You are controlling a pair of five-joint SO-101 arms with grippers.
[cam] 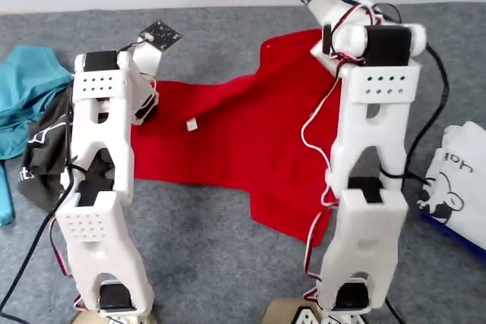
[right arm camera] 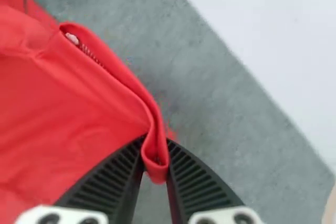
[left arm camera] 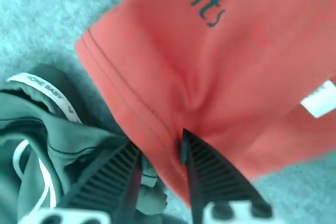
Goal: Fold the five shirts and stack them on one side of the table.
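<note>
Clenching a fold of the red shirt (right arm camera: 79, 119) are my right jaws; my left jaws straddle its hem.

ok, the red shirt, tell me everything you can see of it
The red shirt looks like soft knit cloth, spread mostly flat and creased on the grey table cover between the two arms. It has a double-stitched hem, dark print, a small white tag and a pale fastener at its opening. The left tool straddles its hem beside a dark grey shirt; the right tool clamps a fold of its far edge.
</note>
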